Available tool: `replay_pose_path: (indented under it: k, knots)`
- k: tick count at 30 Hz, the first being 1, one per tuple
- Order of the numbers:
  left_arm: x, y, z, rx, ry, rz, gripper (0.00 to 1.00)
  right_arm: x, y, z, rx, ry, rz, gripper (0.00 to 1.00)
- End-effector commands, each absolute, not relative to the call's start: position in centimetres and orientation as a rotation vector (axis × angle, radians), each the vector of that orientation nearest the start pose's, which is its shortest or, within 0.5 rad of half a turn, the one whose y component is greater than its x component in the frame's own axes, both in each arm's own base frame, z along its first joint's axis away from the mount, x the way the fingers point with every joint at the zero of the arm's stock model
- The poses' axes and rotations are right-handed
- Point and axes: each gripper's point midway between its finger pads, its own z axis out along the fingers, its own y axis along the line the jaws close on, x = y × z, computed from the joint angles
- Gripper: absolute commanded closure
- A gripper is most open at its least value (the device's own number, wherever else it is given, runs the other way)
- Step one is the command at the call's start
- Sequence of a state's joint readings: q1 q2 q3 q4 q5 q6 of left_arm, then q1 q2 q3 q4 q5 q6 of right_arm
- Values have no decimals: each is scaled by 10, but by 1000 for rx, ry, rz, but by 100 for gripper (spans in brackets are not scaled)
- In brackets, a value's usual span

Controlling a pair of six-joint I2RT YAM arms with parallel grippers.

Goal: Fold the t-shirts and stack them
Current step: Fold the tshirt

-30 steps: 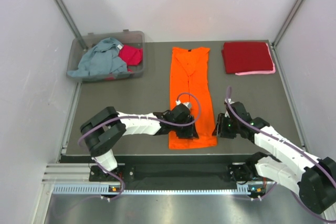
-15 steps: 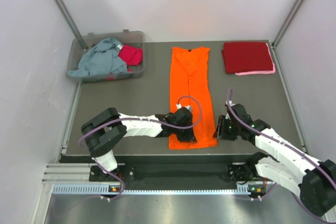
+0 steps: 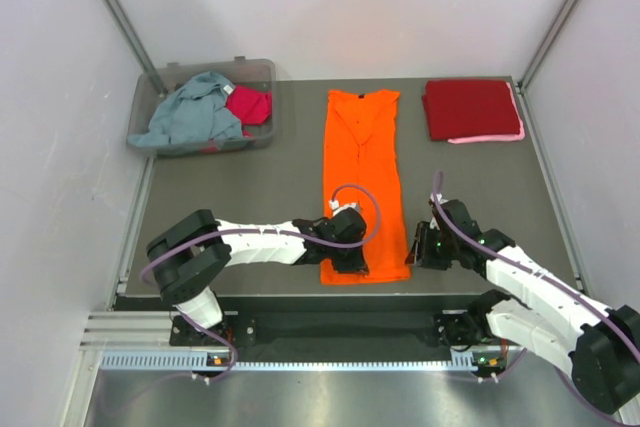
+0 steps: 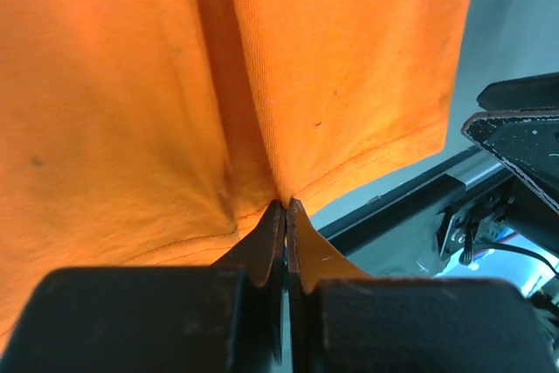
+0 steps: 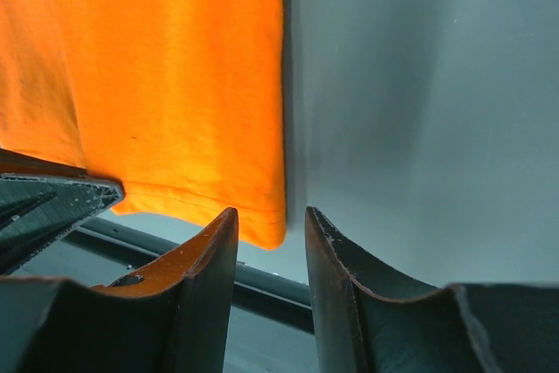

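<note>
Orange tee (image 3: 360, 177), long narrow strip, flat

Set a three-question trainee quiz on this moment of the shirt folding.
1. True or false: the left gripper is shut on the near hem of the orange tee.
2. Pick one: what lies under the dark red tee? A, a pink tee; B, a towel; C, a bag.
3. Fill in: the right gripper, at the orange tee's near right corner, has its jaws ____.
Key: 1 true; 2 A; 3 open.
</note>
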State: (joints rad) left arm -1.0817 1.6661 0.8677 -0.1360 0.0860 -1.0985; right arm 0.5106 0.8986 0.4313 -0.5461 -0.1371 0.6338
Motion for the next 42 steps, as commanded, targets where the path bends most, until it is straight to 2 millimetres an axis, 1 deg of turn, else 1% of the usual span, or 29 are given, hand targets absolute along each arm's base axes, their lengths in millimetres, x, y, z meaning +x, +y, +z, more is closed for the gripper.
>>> replay_pose_path:
  k: [1,10,20,23,26,29,30,33,34,40,42]
  knots:
    - [142,-365,51,12,2745,-856,100,153,146,41,112,2668,605,63]
    - [139,-363,45,27,2766,-828,100,152,155,39,109,2662,673,63]
    - [137,-361,39,40,2779,-809,100,143,159,24,137,2694,723,64]
    - [136,-360,36,46,2786,-798,100,141,157,23,144,2695,722,67]
    - [134,-361,34,57,2793,-798,100,140,158,26,151,2685,735,74]
    - [133,-361,34,65,2794,-786,100,139,158,30,159,2670,748,92]
    - [133,-360,34,63,2793,-781,100,139,157,30,169,2668,746,100]
    - [132,-358,33,67,2795,-754,100,136,156,29,211,2658,759,100]
    - [131,-358,32,70,2795,-751,100,133,155,25,234,2665,765,100]
    - [129,-357,32,66,2800,-740,100,126,153,18,307,2656,786,100]
    - [129,-358,35,69,2798,-741,98,125,153,17,328,2652,797,97]
